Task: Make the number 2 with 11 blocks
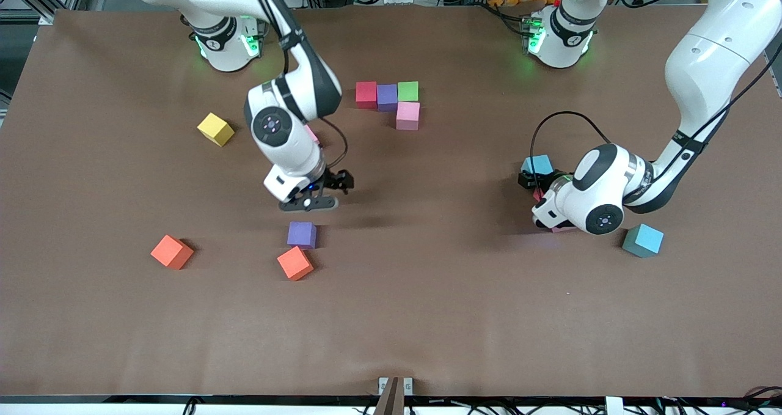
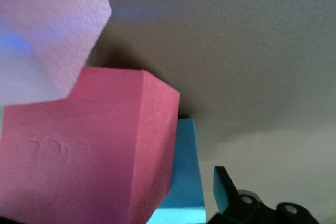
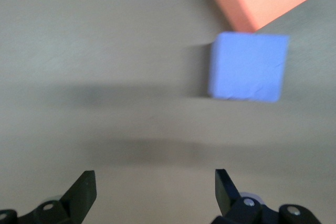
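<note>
Item, nearest the camera: orange block (image 1: 295, 263), lying well in from the tabletop's near edge, its corner almost touching the purple block (image 1: 302, 234) just farther in. A second orange block (image 1: 171, 252) is sitting toward the right arm's end, and a yellow block (image 1: 215, 129) farther up that end.

Item, my right gripper (image 1: 314, 198): hanging over bare tabletop just above the purple block, fingers (image 3: 83, 192) spread wide and gripping nothing.

Item, my left gripper (image 1: 545, 210): low among a cluster toward the left arm's end. Its jaws are wide open; whether they are closing I cannot tell. A red-pink block (image 2: 89, 150) is filling its wrist view, with a pale pink block (image 2: 47, 30) and a light blue block (image 1: 537, 165) crowding it. Another light blue block (image 1: 643, 239) is lying apart, nearer the camera.

Item, the number 2 (image 1: 391, 100): only begun near the robots' edge, a row of red, purple and green with pink under the green.

Risk, as I judge it: the crowded cluster could be nudging neighbours as I am closing there; the orange block could be snagging a pick of the purple.

Room: the middle and the near edge are lying open.
</note>
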Motion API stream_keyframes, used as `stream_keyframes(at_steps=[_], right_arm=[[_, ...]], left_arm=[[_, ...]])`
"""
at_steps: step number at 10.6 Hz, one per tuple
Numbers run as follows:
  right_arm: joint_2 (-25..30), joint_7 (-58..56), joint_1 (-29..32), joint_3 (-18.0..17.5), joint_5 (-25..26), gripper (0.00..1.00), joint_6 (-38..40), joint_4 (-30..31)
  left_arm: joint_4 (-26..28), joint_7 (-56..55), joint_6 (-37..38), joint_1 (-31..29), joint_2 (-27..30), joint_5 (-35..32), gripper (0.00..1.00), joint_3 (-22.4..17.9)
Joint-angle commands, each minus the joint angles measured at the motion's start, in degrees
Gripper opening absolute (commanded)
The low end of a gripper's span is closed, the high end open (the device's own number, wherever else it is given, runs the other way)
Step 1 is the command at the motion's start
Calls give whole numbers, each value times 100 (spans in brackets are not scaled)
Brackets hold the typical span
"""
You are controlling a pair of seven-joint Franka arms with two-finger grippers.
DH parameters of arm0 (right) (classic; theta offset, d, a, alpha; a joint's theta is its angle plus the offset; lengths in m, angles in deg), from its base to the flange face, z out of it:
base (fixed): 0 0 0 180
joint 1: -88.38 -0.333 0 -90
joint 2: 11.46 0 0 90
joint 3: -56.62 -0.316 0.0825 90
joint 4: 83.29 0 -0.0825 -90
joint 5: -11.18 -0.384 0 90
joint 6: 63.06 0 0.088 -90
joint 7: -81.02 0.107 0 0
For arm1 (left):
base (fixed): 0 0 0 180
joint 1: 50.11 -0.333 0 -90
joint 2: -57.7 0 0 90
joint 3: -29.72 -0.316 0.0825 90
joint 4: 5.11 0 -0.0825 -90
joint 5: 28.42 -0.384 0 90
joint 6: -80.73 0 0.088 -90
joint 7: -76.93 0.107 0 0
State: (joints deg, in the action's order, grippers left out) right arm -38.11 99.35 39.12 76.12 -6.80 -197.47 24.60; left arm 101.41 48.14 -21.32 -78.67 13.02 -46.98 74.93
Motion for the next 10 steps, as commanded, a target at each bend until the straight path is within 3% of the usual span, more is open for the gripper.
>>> stream_keyframes(at_steps=[1, 3, 4, 7, 10], right_arm=[[-418, -127, 487, -87, 136, 100, 47, -557], [-708, -697, 856, -96, 76, 100, 21, -865], [-788, -691, 945, -104, 40, 100, 12, -945], [-972, -656, 1033, -113, -30, 100, -443, -946], [-1061, -681, 990, -113, -479, 100, -603, -884]], left_arm=[[-70, 146, -17, 17, -23, 133, 56, -31], [-79, 146, -17, 18, -23, 133, 25, -31], [-79, 146, -17, 17, -15, 133, 14, -31], [-105, 129, 1, 18, 38, 133, 15, -22], [-289, 120, 219, 9, 143, 361, 14, 48]])
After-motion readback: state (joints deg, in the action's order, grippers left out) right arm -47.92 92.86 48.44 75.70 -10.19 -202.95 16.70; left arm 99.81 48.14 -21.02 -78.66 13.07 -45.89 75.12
